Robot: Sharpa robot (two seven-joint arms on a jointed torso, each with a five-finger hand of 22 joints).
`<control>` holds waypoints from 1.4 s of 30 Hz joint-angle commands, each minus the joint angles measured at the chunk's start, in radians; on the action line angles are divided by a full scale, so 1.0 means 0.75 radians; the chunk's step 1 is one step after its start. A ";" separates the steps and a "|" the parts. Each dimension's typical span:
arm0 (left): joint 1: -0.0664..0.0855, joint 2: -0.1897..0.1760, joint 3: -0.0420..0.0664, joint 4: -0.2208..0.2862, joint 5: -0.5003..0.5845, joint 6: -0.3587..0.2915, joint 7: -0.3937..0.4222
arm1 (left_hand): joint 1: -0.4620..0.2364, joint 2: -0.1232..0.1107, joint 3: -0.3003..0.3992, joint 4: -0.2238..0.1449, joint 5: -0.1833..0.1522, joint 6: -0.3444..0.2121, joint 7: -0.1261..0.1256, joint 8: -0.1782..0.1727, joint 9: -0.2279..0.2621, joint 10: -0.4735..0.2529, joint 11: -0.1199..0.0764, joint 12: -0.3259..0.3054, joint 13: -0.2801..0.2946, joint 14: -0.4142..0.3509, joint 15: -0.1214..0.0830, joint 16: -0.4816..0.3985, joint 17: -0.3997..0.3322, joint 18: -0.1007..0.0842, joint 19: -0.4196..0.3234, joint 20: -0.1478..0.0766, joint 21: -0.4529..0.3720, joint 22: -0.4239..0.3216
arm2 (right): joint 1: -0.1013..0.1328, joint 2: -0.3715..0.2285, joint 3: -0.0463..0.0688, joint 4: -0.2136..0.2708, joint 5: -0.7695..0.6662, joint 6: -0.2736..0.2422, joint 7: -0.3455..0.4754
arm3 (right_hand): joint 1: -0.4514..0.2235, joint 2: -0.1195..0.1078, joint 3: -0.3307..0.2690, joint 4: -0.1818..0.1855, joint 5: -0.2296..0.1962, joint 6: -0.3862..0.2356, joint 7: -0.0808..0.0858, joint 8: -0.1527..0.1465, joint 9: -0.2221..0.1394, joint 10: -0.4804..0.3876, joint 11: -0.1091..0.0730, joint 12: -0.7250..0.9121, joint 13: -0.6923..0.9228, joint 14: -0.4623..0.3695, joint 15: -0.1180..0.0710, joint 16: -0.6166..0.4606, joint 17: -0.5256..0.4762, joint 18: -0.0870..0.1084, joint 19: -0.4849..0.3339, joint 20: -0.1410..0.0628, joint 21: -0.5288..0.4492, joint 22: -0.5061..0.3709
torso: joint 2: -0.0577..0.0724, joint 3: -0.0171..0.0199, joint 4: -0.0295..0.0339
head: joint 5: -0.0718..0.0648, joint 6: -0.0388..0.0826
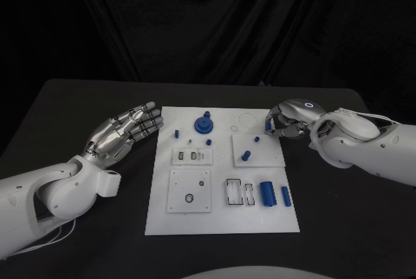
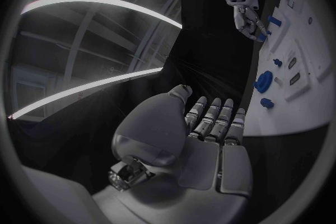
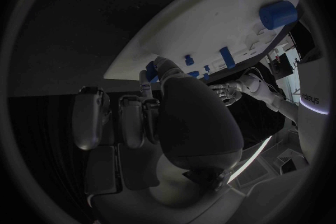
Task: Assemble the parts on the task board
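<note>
White and flat, the task board (image 1: pixel 222 222) lay mid-table with the right hand (image 1: pixel 284 121) at its far right corner, fingers curled over the edge; they pinched a small blue part. Just beside that hand, on the board, stood a short blue peg (image 1: pixel 256 138). The left hand (image 1: pixel 125 130) hovered off the board's left edge, fingers apart, holding nothing, the blue gear (image 1: pixel 204 122) nearer it.

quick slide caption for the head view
Left hand open beside the white task board, right hand at its far right edge, blue parts unassembled.
</note>
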 commanded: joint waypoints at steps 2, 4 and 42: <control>-0.003 0.001 0.001 0.004 0.002 0.017 0.090 | -0.017 0.001 0.009 0.000 0.005 0.006 0.032 0.004 0.001 -0.007 0.002 0.005 0.000 0.004 0.000 0.006 0.002 -0.007 -0.004 0.002 -0.006 -0.001 | 0.018 -0.011 0.004 0.080 0.010 -0.123 0.020 | 0.021 0.008 0.013 -0.006 0.037 0.003 -0.001 0.030 0.041 0.139 0.000 0.004 0.350 0.115 -0.005 0.000 0.279 0.012 0.007 -0.003 -0.003 0.190 | 0.000 -0.0003 -0.0002 | 0.007 0.002; -0.003 0.000 0.001 0.004 0.002 0.016 0.090 | -0.017 0.001 0.009 0.000 0.005 0.006 0.032 0.004 0.001 -0.007 0.002 0.005 0.000 0.004 0.000 0.006 0.002 -0.007 -0.004 0.002 -0.006 -0.001 | 0.033 -0.009 0.005 0.135 0.000 -0.141 0.003 | 0.020 0.005 0.016 -0.007 0.053 0.001 0.000 0.035 0.047 0.139 0.000 0.004 0.350 0.116 -0.005 0.004 0.282 0.011 0.009 -0.003 -0.001 0.192 | 0.000 -0.0003 -0.0001 | 0.008 0.001; -0.011 0.016 0.001 -0.002 0.002 0.033 0.082 | -0.019 0.000 0.014 -0.001 0.005 0.005 0.032 0.003 0.001 -0.010 0.002 0.005 0.000 0.004 0.000 0.008 0.002 -0.007 -0.005 0.002 -0.007 -0.001 | -0.072 0.401 0.008 0.170 -0.142 0.042 -0.181 | 0.004 -0.023 0.041 -0.027 0.136 -0.025 0.003 0.052 0.075 0.139 0.001 0.004 0.350 0.121 -0.006 0.012 0.289 0.014 0.013 -0.004 -0.009 0.193 | -0.001 0.0011 -0.0011 | 0.013 -0.032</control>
